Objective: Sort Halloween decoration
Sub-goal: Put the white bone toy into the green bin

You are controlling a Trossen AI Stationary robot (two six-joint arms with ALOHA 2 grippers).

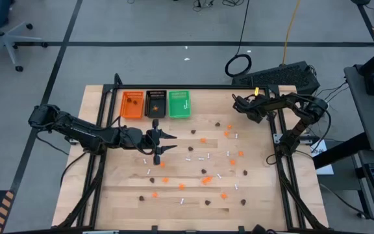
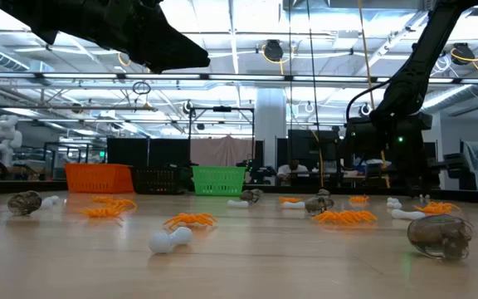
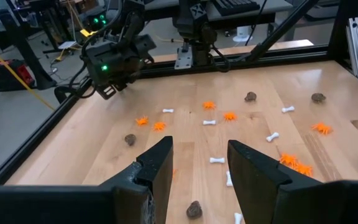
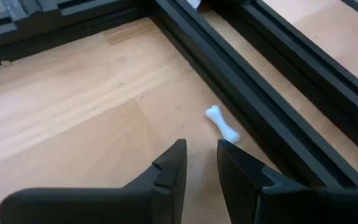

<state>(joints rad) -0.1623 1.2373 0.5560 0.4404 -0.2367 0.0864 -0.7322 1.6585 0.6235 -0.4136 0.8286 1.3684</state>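
Observation:
Small Halloween trinkets lie scattered on the wooden table [image 1: 122,188]: orange spiders [image 3: 229,116], brown lumps [image 3: 250,96] and white bones [image 3: 216,160]. My left gripper [image 1: 173,142] hovers open over the table's middle left, in front of the trays, with nothing between its fingers [image 3: 201,146]. My right gripper [image 1: 236,104] is low at the far right of the table. Its fingers stand a little apart [image 4: 201,149], pointing down at bare wood. One white bone [image 4: 221,123] lies flat just ahead of them, beside the black frame rail [image 4: 260,106].
Three small trays stand in a row at the far edge: orange [image 1: 132,104], black [image 1: 155,104] and green [image 1: 179,104]. Black frame rails border the table. Most trinkets lie in the middle and near right; the near left has a few too.

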